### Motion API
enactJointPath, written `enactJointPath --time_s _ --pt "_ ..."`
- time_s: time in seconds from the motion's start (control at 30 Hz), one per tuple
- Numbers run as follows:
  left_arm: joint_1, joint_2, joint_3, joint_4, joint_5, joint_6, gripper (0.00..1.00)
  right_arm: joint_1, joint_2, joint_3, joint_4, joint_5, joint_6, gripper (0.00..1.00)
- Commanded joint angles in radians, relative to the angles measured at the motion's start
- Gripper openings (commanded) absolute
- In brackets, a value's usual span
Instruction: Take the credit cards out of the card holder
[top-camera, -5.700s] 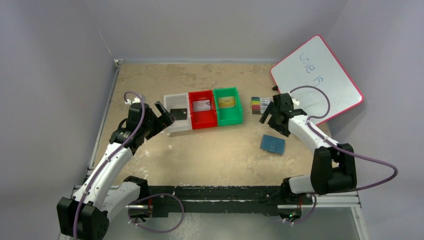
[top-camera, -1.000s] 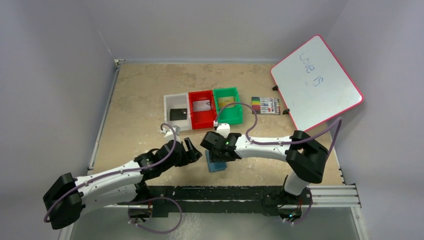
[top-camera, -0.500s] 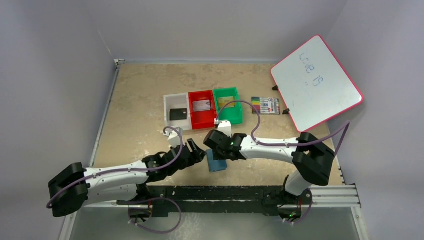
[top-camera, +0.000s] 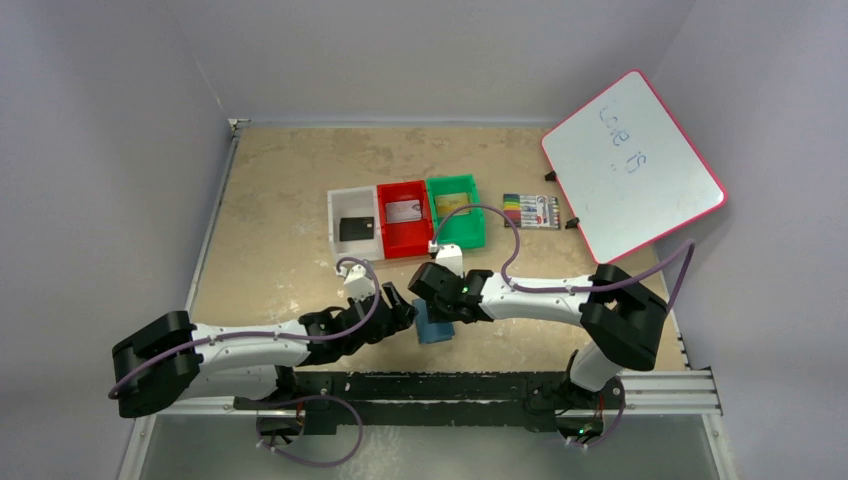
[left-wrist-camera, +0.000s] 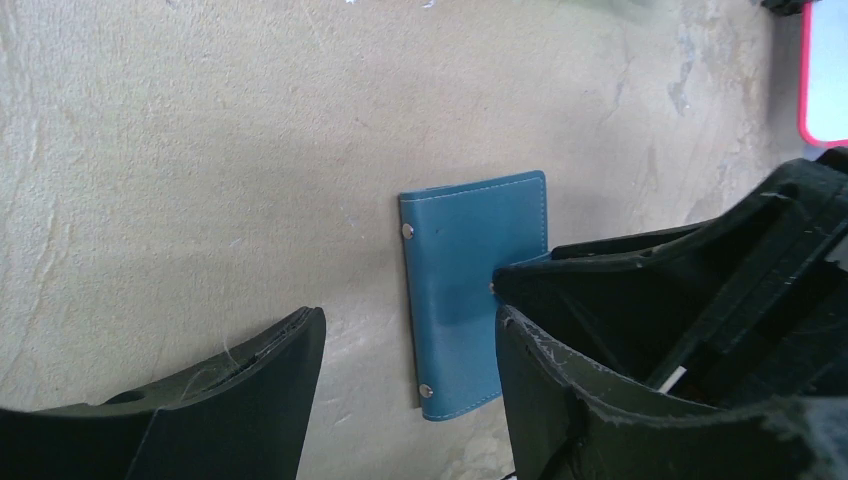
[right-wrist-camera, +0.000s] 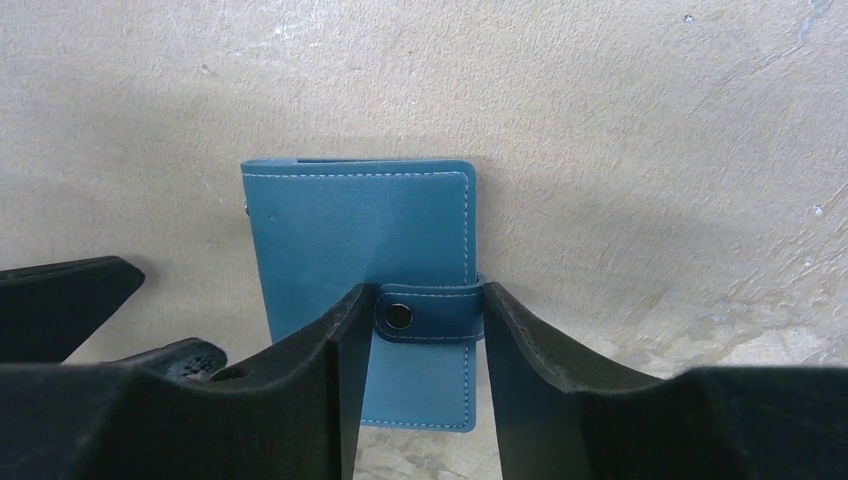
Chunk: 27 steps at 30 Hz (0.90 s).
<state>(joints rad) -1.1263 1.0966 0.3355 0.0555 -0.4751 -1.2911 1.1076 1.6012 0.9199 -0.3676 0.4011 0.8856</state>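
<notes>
The teal card holder (top-camera: 433, 329) lies closed and flat on the table near the front edge. In the right wrist view the card holder (right-wrist-camera: 360, 230) shows its snap strap (right-wrist-camera: 430, 315), and my right gripper (right-wrist-camera: 428, 300) is closing on it, one finger at each end of the strap. My left gripper (left-wrist-camera: 408, 310) is open just left of it, its fingers astride the card holder's (left-wrist-camera: 470, 270) studded spine edge. A black credit card (top-camera: 356, 228), a silver one (top-camera: 403, 211) and a gold one (top-camera: 453, 204) lie in the bins.
White (top-camera: 341, 243), red (top-camera: 411, 240) and green (top-camera: 478, 232) bins stand in a row mid-table. A marker pack (top-camera: 531, 211) lies right of them, and a whiteboard (top-camera: 632, 165) leans at the back right. The arms' base rail (top-camera: 450, 385) runs just in front of the card holder.
My left gripper has slid right until it reaches the card holder. My right gripper's fingers have narrowed onto the strap. The card holder has stayed in place over the last second.
</notes>
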Motion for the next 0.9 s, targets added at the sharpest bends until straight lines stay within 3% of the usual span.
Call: enactJointPath --time_s 0.0,0.13,0.33,0.43,0.5,0.67,0.87 --pt "-0.009 0.046 0.029 0.059 -0.016 -0.014 0.62 -0.002 0.028 -0.019 -0.016 0.021 0.009 0.45" --pt "-0.02 0.097 0.04 0.074 -0.013 -0.015 0.62 -0.002 0.014 -0.011 -0.025 0.036 0.012 0.3" --pt "-0.038 0.167 0.082 0.05 -0.016 0.006 0.62 -0.003 -0.056 -0.049 0.043 -0.008 0.029 0.21" --pt "-0.05 0.198 0.1 0.034 -0.023 0.016 0.62 -0.022 -0.086 -0.071 0.09 -0.049 0.034 0.08" --pt "-0.055 0.22 0.11 0.03 -0.025 0.018 0.62 -0.039 -0.106 -0.095 0.139 -0.094 0.031 0.05" --pt "-0.066 0.252 0.131 0.003 -0.038 0.015 0.59 -0.059 -0.131 -0.101 0.147 -0.103 0.024 0.12" --pt "-0.073 0.172 0.111 -0.047 -0.111 -0.019 0.58 -0.06 -0.253 -0.154 0.122 -0.1 -0.055 0.4"
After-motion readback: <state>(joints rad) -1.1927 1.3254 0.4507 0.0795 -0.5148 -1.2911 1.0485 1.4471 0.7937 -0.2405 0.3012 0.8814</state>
